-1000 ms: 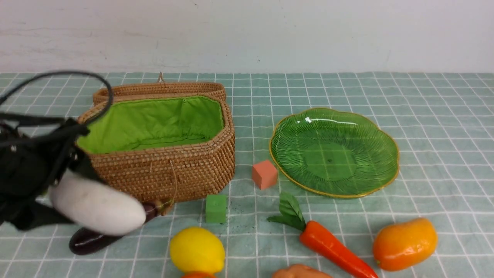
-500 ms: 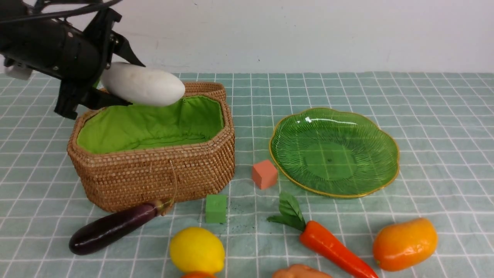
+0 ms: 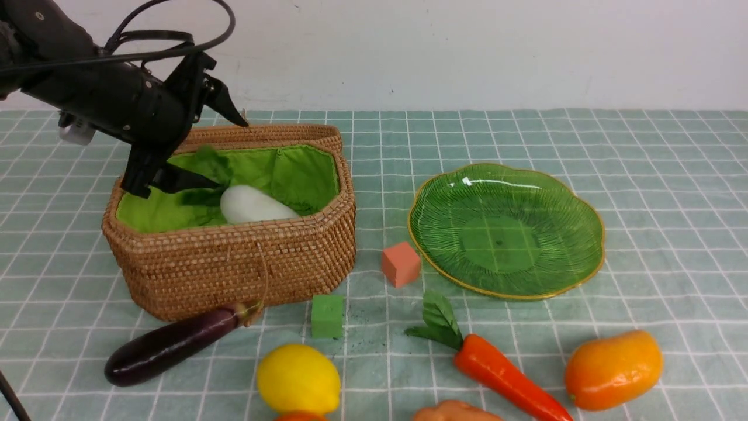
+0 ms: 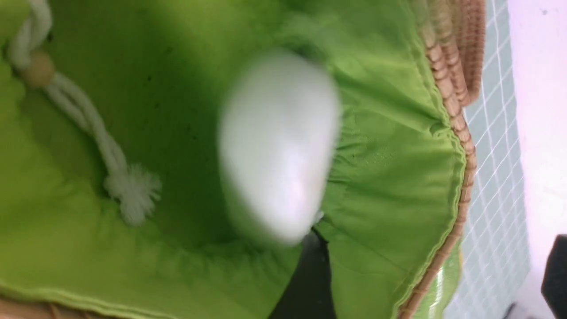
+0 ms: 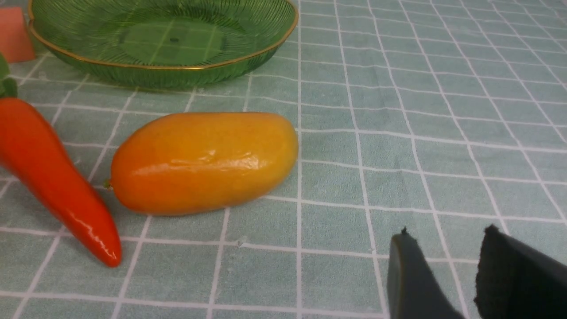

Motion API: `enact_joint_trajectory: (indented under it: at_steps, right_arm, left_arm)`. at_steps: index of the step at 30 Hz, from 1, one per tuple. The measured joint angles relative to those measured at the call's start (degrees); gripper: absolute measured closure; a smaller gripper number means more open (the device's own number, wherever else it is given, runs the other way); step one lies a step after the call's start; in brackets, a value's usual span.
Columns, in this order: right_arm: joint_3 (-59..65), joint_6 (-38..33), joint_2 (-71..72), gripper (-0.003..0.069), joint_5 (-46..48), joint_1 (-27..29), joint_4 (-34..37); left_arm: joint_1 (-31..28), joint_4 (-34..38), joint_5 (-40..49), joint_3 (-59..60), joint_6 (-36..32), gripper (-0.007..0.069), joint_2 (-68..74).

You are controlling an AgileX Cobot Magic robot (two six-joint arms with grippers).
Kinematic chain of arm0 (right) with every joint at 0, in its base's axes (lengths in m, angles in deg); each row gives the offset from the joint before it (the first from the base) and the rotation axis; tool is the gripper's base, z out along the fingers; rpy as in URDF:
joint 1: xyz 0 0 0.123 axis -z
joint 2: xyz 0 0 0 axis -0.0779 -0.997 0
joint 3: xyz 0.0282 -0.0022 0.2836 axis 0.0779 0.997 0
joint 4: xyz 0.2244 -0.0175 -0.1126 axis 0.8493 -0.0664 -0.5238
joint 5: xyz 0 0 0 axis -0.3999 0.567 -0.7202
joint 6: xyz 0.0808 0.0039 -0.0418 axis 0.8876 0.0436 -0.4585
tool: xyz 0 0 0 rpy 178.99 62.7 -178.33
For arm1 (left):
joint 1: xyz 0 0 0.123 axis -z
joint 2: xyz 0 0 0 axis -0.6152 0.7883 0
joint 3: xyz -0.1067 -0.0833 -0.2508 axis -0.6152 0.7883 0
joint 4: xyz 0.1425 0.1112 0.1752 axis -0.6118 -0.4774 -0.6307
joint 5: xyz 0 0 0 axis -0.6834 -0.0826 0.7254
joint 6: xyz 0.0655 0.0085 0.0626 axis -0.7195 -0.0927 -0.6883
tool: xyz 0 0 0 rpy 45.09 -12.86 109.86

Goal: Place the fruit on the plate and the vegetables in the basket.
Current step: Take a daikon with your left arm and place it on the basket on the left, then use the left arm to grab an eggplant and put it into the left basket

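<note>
The white radish [image 3: 254, 204] is dropping inside the wicker basket [image 3: 234, 263] towards its green lining, its leaves towards my left gripper [image 3: 216, 149]. That gripper hangs open just above it, over the basket's back left. The left wrist view shows the radish [image 4: 279, 146] blurred and free of the fingers [image 4: 310, 274]. In front of the basket lie the eggplant [image 3: 169, 345], lemon [image 3: 298, 379], carrot [image 3: 502, 374], mango [image 3: 612, 369] and potato [image 3: 453, 412]. The green plate [image 3: 505, 231] holds nothing. My right gripper [image 5: 447, 232] is open and empty, low over the cloth near the mango [image 5: 203, 161].
A salmon cube [image 3: 401, 264] sits between basket and plate, and a green cube [image 3: 326, 316] lies in front of the basket. The basket's lid [image 3: 245, 133] hangs open behind it. A checked green cloth covers the table, with a white wall at the back.
My left arm carried the radish up from the table's front left to above the basket, then opened. The radish is dropping into the basket.
</note>
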Motion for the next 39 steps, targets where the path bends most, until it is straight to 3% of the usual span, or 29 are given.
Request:
enact_joint_trajectory:
  at_steps: [3, 8, 10, 13, 14, 20, 25, 30, 32, 36, 39]
  right_arm:
    - [0.00, 0.00, 0.00, 0.0419, 0.00, 0.00, 0.00]
    - [0.00, 0.00, 0.00, 0.0419, 0.00, 0.00, 0.05]
    - [0.00, 0.00, 0.00, 0.0419, 0.00, 0.00, 0.05]
    - [0.00, 0.00, 0.00, 0.0419, 0.00, 0.00, 0.05]
    - [0.00, 0.00, 0.00, 0.0419, 0.00, 0.00, 0.05]
    - [0.00, 0.00, 0.00, 0.0419, 0.00, 0.00, 0.05]
    - [0.00, 0.00, 0.00, 0.0419, 0.00, 0.00, 0.05]
    - [0.00, 0.00, 0.00, 0.0419, 0.00, 0.00, 0.05]
    - [0.00, 0.00, 0.00, 0.0419, 0.00, 0.00, 0.05]
    - [0.00, 0.00, 0.00, 0.0419, 0.00, 0.00, 0.05]
    - [0.00, 0.00, 0.00, 0.0419, 0.00, 0.00, 0.05]
  left_arm:
    - [0.00, 0.00, 1.52, 0.00, -7.70, 0.0011, -1.23]
    - [0.00, -0.18, 12.12, 0.00, -36.66, 0.0105, -9.08]
    - [0.00, -0.29, 15.78, 0.00, -43.39, 0.0127, -11.40]
    - [0.06, -2.28, 26.39, 0.26, -61.67, 0.0190, -18.38]
    - [0.06, -3.65, 27.06, 0.96, -63.59, 0.0202, -20.04]
    - [0.06, -17.53, 28.00, 15.56, -67.81, 0.0243, -30.64]
    - [0.00, -23.23, 19.35, 29.00, -68.42, 0.0237, -33.44]
    - [0.00, -25.52, 5.14, 37.37, -68.56, 0.0175, -32.08]
    - [0.00, -24.66, -0.02, 37.99, -68.56, 0.0104, -29.90]
    - [0.00, -22.42, -2.79, 37.99, -68.61, -0.0001, -25.89]
    - [0.00, -22.00, -3.30, 37.99, -69.27, -0.0035, -22.61]
